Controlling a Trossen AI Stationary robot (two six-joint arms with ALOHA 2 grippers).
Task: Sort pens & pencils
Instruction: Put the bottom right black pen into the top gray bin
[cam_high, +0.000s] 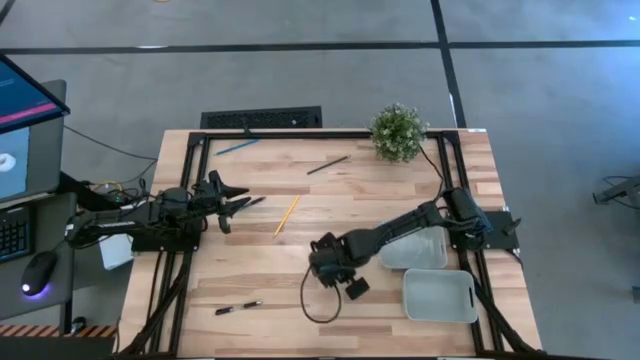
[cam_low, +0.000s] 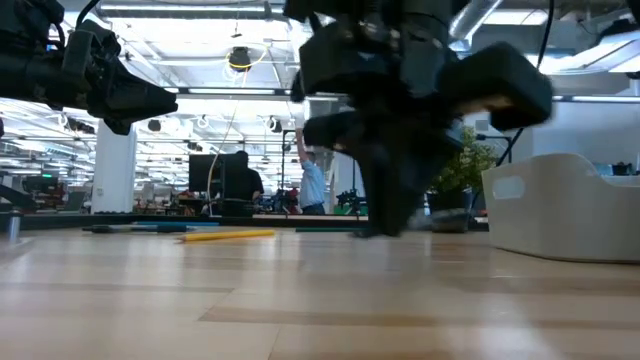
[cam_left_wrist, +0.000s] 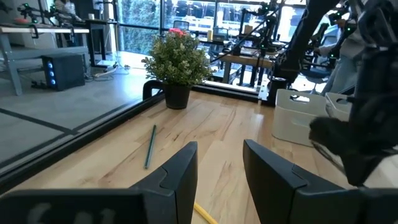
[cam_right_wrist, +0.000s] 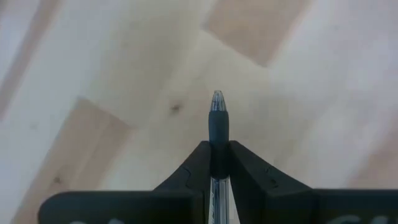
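Note:
My right gripper (cam_high: 330, 268) points down at the table's middle and is shut on a black-tipped pen (cam_right_wrist: 217, 121). My left gripper (cam_left_wrist: 217, 168) hovers open at the table's left, above the table (cam_low: 110, 95). The yellow pencil (cam_high: 287, 214) lies flat just right of it, also seen in the low view (cam_low: 230, 236). The blue pencil (cam_high: 237, 147) lies near the far left corner. One dark pen (cam_high: 327, 165) rests toward the far edge (cam_left_wrist: 150, 146), another (cam_high: 237, 308) near the near edge. A dark stick (cam_high: 252, 203) lies by the left fingertips. My right gripper pinches the pen between its two fingers (cam_right_wrist: 199, 168), on the dark grip section (cam_right_wrist: 217, 146). The pen lies along the fingers, and its tip (cam_right_wrist: 217, 98) sticks out past them toward the table. Whether the tip touches the wood cannot be told.
Two pale trays (cam_high: 415, 250) (cam_high: 440, 295) sit at the table's right, by the right arm's base. A potted plant (cam_high: 398, 132) stands at the far edge. A loose black cable (cam_high: 312, 300) loops below the right gripper. People stand in the room beyond (cam_low: 312, 180).

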